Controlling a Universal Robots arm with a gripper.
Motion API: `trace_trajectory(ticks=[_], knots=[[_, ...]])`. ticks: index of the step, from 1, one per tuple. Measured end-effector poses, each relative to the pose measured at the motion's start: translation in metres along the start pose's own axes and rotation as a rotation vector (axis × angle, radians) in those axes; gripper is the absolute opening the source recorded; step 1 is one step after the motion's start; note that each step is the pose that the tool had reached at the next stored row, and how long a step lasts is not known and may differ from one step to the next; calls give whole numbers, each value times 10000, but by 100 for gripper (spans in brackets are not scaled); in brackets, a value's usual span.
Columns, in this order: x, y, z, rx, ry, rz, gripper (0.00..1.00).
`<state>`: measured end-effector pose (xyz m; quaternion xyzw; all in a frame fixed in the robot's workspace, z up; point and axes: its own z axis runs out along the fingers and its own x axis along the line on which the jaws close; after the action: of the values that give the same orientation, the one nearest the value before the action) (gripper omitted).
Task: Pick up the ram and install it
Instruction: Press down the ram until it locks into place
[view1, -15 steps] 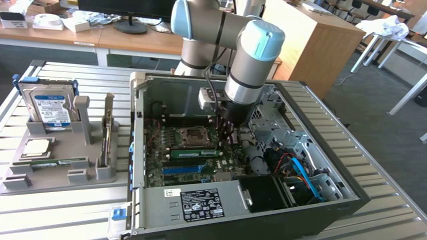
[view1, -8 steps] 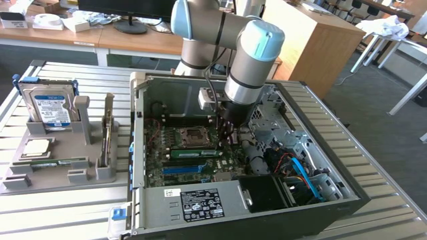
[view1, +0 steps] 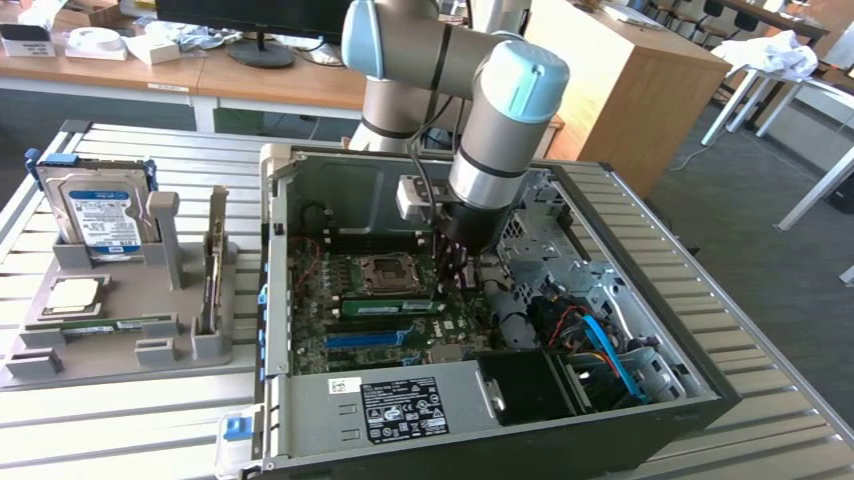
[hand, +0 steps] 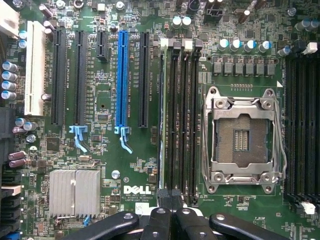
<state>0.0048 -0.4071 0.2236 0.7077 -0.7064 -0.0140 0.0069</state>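
The black-fingered tool (hand: 167, 220) is closed above the green motherboard (hand: 105, 100). The long green circuit-board ram stick (view1: 387, 307) sits seated in a slot at six o'clock of the silver processor socket (view1: 387, 270).

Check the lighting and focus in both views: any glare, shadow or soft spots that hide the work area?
Exterior view: daylight is even, but the arm shades the motherboard deep inside the computer case, so the gripper reads dark. Wrist view: bright and sharp across the board; mild glare on the CPU socket frame and heatsink; the gripper's black fingers look soft, being so near the lens.
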Motion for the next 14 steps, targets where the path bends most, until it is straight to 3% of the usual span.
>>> trace_trajectory(ticks=[8,14], knots=[[1,4,-102,-6,15,1,10],[1,13,-103,-6,14,-1,10]])
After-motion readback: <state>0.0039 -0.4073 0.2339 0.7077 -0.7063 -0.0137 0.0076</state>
